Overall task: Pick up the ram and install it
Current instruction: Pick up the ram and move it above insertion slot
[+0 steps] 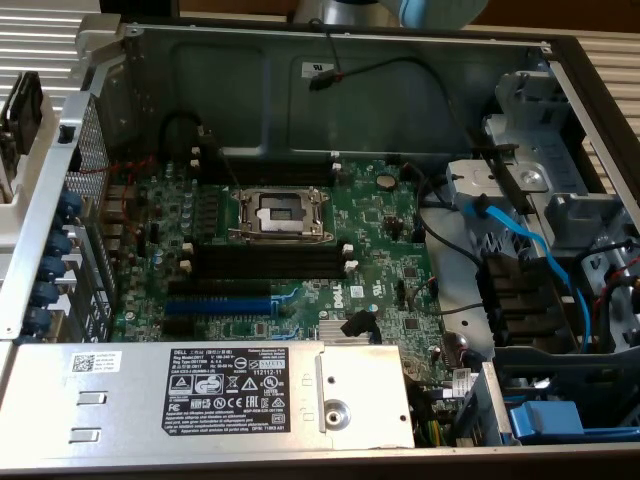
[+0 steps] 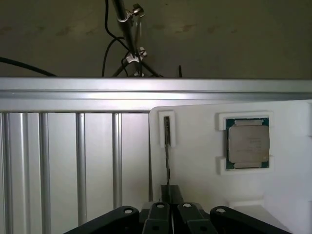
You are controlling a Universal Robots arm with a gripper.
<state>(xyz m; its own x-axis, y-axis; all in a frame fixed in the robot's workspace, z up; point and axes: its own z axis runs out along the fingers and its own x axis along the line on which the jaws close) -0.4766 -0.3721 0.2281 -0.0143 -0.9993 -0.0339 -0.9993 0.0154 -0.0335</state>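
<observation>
The ram (image 2: 167,146) stands on its edge in a narrow slot of a white foam tray (image 2: 204,190), seen as a thin dark strip. My gripper (image 2: 171,197) hovers over the strip's near end, its two black fingers (image 2: 158,214) drawn together in line with it; whether they touch it I cannot tell. In the exterior view the open computer case shows the green motherboard (image 1: 380,240) with black memory slots (image 1: 270,258) that have white end clips, just below the processor socket (image 1: 278,213).
A processor chip (image 2: 247,143) lies in another pocket of the tray. Ribbed aluminium bars (image 2: 58,161) sit beside the tray. In the case, a power supply (image 1: 200,390) fills the front, blue expansion slots (image 1: 218,303) lie left of centre, and blue cables (image 1: 530,250) and drive bays crowd the exterior view's right.
</observation>
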